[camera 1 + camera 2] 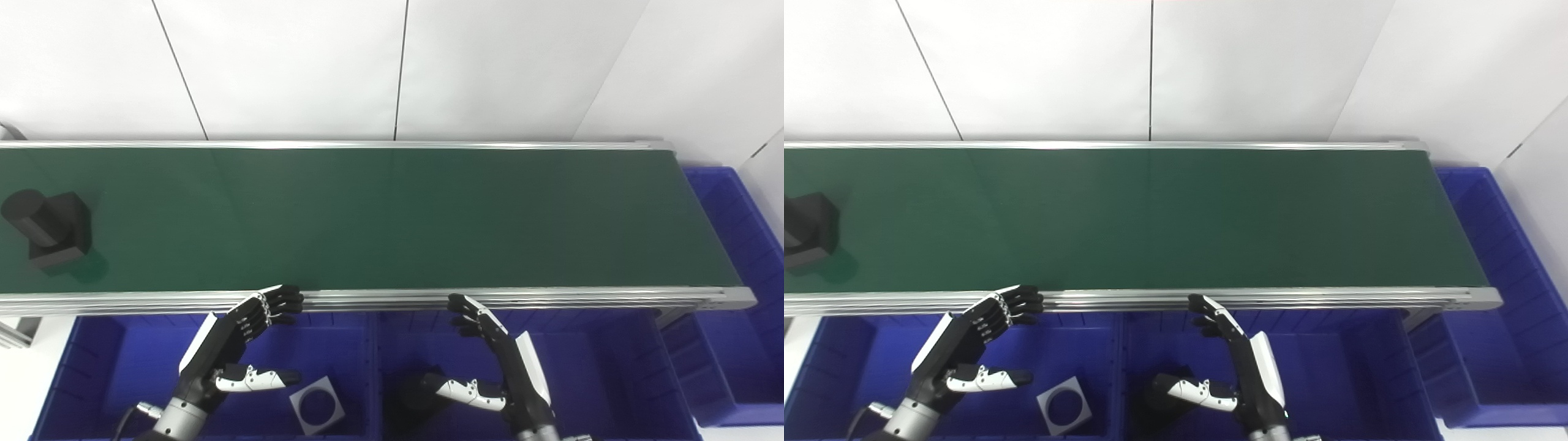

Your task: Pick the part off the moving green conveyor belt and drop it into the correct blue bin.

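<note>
A black part (52, 229), a square block with a cylinder standing on it, rides at the far left of the green conveyor belt (380, 214); in the right eye view it (805, 229) is cut off by the left edge. My left hand (236, 346) is open and empty, held over the left blue bin (92, 361), just below the belt's near rail. My right hand (496, 355) is open and empty over the middle blue bin (612, 367). Both hands are far right of the part.
A grey square plate with a round hole (317, 405) lies in the left bin. A dark object (422, 392) lies in the middle bin under my right thumb. A third blue bin (741, 269) stands past the belt's right end. A white wall backs the belt.
</note>
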Motion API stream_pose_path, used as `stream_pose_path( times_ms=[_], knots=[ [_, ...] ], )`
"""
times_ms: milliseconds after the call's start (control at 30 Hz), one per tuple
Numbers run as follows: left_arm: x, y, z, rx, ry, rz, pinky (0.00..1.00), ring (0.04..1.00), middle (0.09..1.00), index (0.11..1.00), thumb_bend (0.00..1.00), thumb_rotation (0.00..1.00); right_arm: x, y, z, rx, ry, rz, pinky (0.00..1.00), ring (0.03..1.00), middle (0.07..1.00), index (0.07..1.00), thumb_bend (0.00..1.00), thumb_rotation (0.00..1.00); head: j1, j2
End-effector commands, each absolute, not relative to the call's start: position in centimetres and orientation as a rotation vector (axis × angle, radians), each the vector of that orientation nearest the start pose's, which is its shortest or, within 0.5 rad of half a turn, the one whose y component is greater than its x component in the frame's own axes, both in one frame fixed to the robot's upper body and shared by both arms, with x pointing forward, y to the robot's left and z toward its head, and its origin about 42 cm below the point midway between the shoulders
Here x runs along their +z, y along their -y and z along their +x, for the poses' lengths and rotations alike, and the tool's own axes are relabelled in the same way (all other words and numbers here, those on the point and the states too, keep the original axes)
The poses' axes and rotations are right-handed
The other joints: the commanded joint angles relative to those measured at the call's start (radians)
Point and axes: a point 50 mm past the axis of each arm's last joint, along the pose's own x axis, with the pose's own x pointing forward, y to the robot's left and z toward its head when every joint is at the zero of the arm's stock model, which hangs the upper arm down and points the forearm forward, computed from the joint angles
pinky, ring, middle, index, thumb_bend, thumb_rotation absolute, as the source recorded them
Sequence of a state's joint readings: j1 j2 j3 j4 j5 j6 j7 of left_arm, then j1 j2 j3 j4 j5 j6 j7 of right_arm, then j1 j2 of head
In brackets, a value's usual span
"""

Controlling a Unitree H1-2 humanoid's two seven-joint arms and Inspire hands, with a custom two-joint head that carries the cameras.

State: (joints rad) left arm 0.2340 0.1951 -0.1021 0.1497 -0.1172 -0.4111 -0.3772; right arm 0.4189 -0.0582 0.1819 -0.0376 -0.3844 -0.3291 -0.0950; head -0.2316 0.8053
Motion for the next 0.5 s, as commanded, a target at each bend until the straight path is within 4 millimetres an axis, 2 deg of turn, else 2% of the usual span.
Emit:
stream_pose_path(
  times_ms=[0,467],
  knots=[
    [4.07,-24.76,18.71,-0.422,0.078,0.087,0.70,0.746,0.779,0.774,0.86,0.21,5.04,19.51,13.36,0.110,0.043,-0.352,0.72,0.754,0.810,0.835,0.88,0.43,0.001,0.001],
    [3.98,-24.78,18.70,-0.414,0.079,0.082,0.70,0.746,0.780,0.769,0.87,0.22,5.08,19.50,13.37,0.106,0.045,-0.359,0.71,0.749,0.803,0.836,0.88,0.43,0.002,-0.002]
  ],
)
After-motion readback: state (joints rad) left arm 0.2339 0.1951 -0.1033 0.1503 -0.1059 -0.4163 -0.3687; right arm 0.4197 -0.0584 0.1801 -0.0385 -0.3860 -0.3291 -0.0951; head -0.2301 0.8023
